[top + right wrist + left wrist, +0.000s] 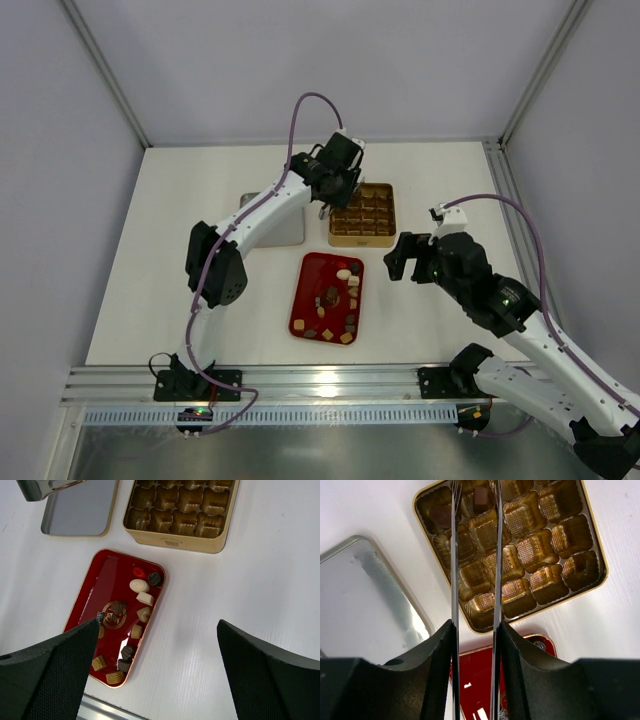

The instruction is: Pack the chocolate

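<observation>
Bench (pixel 183 306) offers room right of the gold tin (pixel 360 241); red tray (pixel 312 272) sits on the tin's near side; left pincer (pixel 476 486) over the tin, blades apart, gripping nothing; right pincer (pixel 158 625), right of the tin, gapes empty; chocolate (pixel 139 585) mostly on that tray, some in tin cells; probably light, stiff, easily marred; nip flat sides.

Legible text: none that you can read in any view | gold tin (pixel 175 539): faint stamped mark on its near wall, too small for you to make out | red tray (pixel 107 575), just in front of the tin: round gold emblem (pixel 112 621) on its floor, lettering indistinct
</observation>
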Robot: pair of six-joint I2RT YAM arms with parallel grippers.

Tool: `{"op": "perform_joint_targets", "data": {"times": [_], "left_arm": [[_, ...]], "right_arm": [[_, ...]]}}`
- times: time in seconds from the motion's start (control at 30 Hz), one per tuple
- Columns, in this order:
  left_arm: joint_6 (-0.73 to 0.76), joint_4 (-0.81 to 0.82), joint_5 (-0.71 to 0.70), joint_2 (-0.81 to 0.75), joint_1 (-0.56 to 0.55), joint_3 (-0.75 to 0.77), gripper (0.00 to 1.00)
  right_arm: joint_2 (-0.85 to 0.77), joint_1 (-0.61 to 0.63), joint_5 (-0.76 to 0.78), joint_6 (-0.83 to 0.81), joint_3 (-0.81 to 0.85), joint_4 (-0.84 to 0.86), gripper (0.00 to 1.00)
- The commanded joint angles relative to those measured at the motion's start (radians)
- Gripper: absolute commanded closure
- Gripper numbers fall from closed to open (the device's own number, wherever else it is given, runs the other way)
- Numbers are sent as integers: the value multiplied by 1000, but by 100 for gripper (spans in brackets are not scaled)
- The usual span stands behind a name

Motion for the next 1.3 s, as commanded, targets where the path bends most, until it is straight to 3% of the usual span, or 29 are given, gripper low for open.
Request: {"op": "perform_joint_targets", "data": {"times": [0.0,0.37,0.57,0.83,1.27], "left_arm": [[23,45,-16,-4,8,4,60],[3,26,43,-121,6,-10,58],[-35,23,80,-282,6,-163,58],[-86,22,114,-513,-26,-474,58],[-178,-76,48,-744,-208,-738,57]], "right_arm": [[-11,-1,9,5,1,16,0],[-5,-1,11,5,-3,25,0],[4,-1,14,-1,-2,43,0],[24,-2,14,-6,6,46,0],[19,-1,3,29,-25,50,0]]}}
